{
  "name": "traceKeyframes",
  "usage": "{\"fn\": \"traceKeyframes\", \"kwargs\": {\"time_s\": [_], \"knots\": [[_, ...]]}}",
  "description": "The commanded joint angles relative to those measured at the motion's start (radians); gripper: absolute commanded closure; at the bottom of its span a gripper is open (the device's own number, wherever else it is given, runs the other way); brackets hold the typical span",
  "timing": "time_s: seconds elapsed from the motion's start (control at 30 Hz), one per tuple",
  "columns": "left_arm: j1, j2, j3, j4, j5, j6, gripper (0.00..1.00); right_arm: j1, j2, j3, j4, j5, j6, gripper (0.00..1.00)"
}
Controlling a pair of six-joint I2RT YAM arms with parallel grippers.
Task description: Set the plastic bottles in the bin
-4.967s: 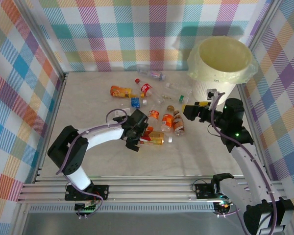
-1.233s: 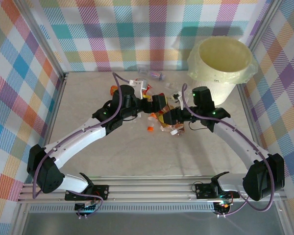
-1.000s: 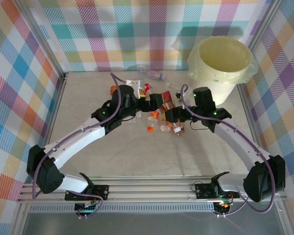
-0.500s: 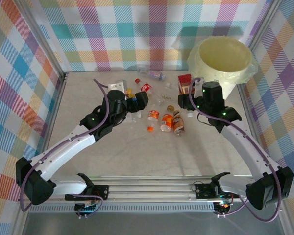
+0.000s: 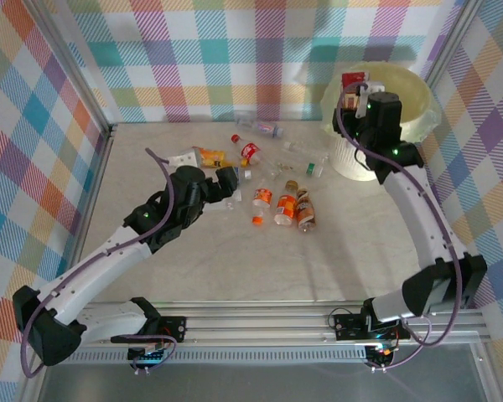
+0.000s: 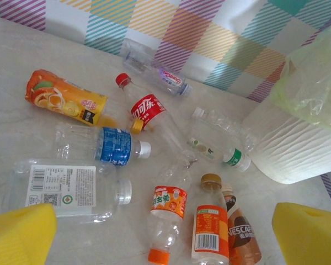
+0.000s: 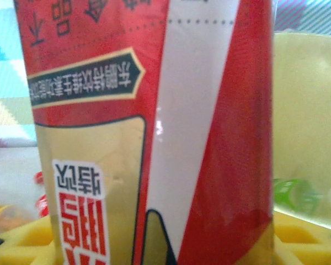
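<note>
My right gripper [image 5: 352, 94] is shut on a red-labelled bottle [image 5: 350, 82] with amber liquid, held upside down at the left rim of the cream bin [image 5: 405, 94]. In the right wrist view that bottle [image 7: 149, 132] stands close in front, with the bin's yellow inside [image 7: 306, 116] behind it. My left gripper [image 5: 230, 179] hangs open over the left of the bottle pile. Below it lie a blue-labelled bottle [image 6: 107, 146], a big clear one [image 6: 60, 187], an orange-capped one [image 6: 165, 215], an orange-filled one [image 6: 66, 102] and a red-labelled one [image 6: 146, 107].
More bottles lie mid-table: a brown-capped one [image 6: 211, 226], a Nescafe one [image 6: 240, 237], a green-capped clear one [image 6: 218, 146] and a clear one by the back wall [image 5: 260, 127]. Checked walls close in the table. The bin's white side [image 6: 298, 149] stands right of the pile.
The right arm has lifted the red-labelled bottle from the pile up to the bin's left rim. The left arm has risen over the left of the pile, with nothing in its gripper.
</note>
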Motion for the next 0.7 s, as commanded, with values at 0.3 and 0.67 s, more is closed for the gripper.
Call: {"fn": "traceKeyframes", "kwargs": {"time_s": [0.3, 0.67], "knots": [[0.012, -0.183, -0.121, -0.049, 0.011, -0.061, 0.00, -0.147, 0.212, 0.318, -0.148, -0.037, 0.013, 0.61], [0.014, -0.239, -0.161, -0.067, -0.017, -0.077, 0.00, -0.220, 0.303, 0.466, -0.120, 0.018, 0.041, 0.58]]}}
